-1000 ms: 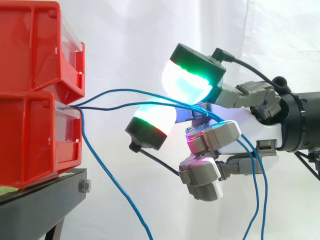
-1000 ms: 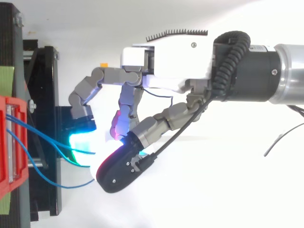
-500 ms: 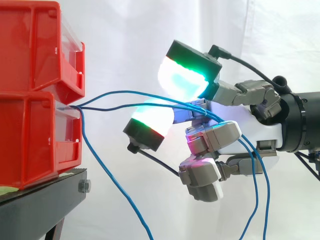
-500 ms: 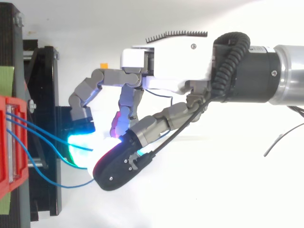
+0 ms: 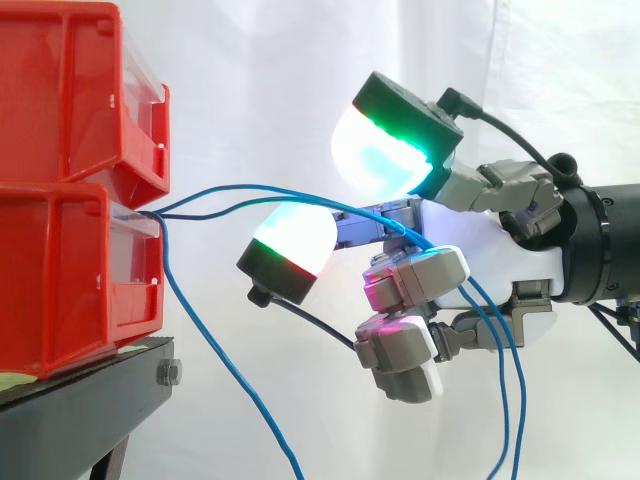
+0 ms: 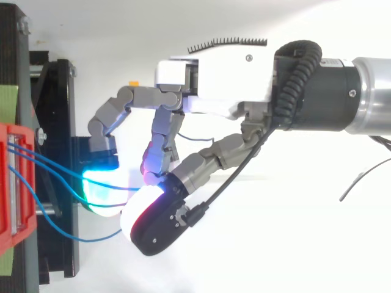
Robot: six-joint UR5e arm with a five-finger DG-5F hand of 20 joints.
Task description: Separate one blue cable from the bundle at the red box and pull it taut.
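Two stacked red bins (image 5: 70, 270) stand at the left on a black stand (image 5: 80, 410). Blue cables (image 5: 230, 188) leave the gap between the bins and run right into the hand (image 5: 500, 260). Two of them pass between an upper glowing green-white pad (image 5: 380, 160) and a lower white pad (image 5: 292, 240). They cross the curled fingers and drop down at the right (image 5: 505, 400). A narrow gap shows between the two pads. Another blue cable (image 5: 215, 360) hangs from the bin toward the floor. From above, the cables (image 6: 55, 174) stretch from the red bin (image 6: 6, 183) to the hand (image 6: 214, 76).
The black stand (image 6: 61, 122) reaches out under the hand's fingertips in the top view. A white curtain hangs behind everything. The arm comes in from the right edge, and there is free room below and to the right of the hand.
The upper pad has lifted and shifted right, and the lower pad has dropped slightly left, so the gap around the cables is wider. The hanging cables at the right have drawn closer together.
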